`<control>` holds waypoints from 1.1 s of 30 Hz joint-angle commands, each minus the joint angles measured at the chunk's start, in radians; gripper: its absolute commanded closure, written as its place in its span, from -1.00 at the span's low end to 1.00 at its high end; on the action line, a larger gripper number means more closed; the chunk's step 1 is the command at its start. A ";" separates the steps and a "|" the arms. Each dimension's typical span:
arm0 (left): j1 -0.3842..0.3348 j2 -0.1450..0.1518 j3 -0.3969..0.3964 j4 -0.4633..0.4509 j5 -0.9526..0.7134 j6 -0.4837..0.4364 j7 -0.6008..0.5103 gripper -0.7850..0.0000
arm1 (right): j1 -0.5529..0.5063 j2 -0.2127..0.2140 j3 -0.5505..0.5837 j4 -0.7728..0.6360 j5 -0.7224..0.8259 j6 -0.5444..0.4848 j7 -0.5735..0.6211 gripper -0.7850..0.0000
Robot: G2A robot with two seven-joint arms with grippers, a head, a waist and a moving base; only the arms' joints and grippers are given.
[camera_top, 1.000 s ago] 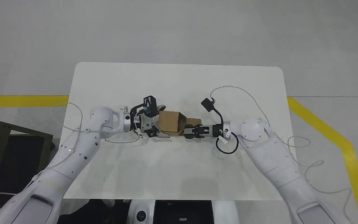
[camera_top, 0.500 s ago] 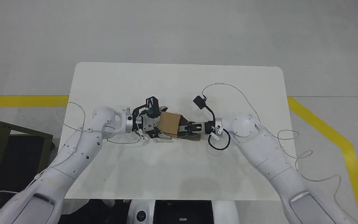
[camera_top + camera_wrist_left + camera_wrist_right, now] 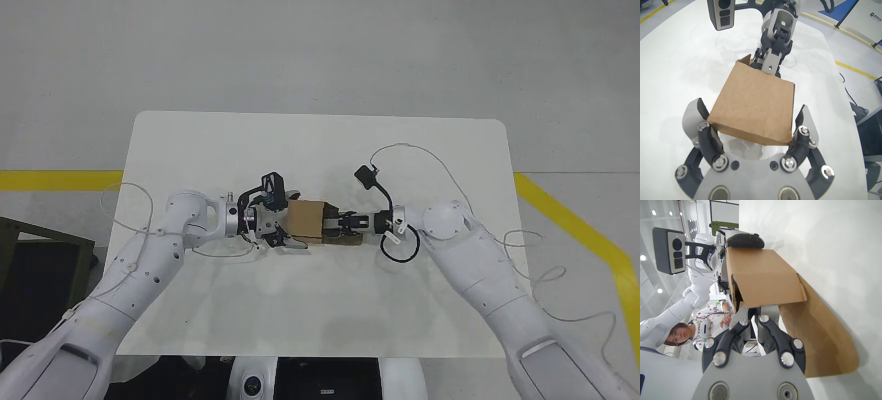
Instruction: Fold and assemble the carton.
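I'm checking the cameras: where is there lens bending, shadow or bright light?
Left wrist view: wide lens bows the table edge. Right wrist view: bright ceiling lamps behind; the box flap throws a soft shadow. Top view: even light, faint shadow by the box.

White rounded arms (image 3: 150, 265); thin cables (image 3: 405, 147) loop off the wrists above the table (image 3: 320, 140); silver screws (image 3: 720, 162) stud black finger links (image 3: 705, 140).

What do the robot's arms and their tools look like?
The left arm and right arm are smooth, white and rounded. The left tool and right tool each have a grey plate, black links with silver screws, and grey fingers with black pads. Thin cables loop by the wrists.
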 commanded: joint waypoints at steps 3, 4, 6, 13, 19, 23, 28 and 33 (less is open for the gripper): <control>0.000 0.000 0.000 0.001 -0.001 0.000 0.000 -1.00 | -0.018 0.017 0.039 -0.018 -0.019 0.019 0.005 1.00; -0.001 0.000 -0.001 0.001 -0.002 0.000 0.000 -1.00 | -0.022 0.020 0.047 -0.022 -0.022 0.021 0.006 1.00; -0.001 0.001 -0.001 0.001 -0.003 0.000 0.001 -1.00 | -0.023 0.025 0.058 -0.026 -0.030 0.027 0.007 1.00; -0.003 0.002 -0.001 0.002 -0.007 0.000 0.000 -1.00 | 0.007 0.020 0.051 0.004 -0.047 0.023 -0.008 1.00; -0.003 0.003 -0.001 0.002 -0.013 0.000 -0.004 -1.00 | 0.046 0.006 0.026 0.056 -0.048 0.003 -0.008 1.00; -0.003 0.004 0.000 0.002 -0.016 0.000 -0.007 -1.00 | 0.066 -0.004 0.006 0.078 -0.034 -0.015 0.027 1.00; -0.004 0.006 0.000 0.004 -0.024 0.000 -0.009 -1.00 | 0.078 -0.012 -0.009 0.101 -0.015 -0.022 0.057 1.00; -0.005 0.009 0.002 0.002 -0.025 0.000 -0.011 -1.00 | 0.078 -0.017 -0.018 0.107 0.009 -0.032 0.083 1.00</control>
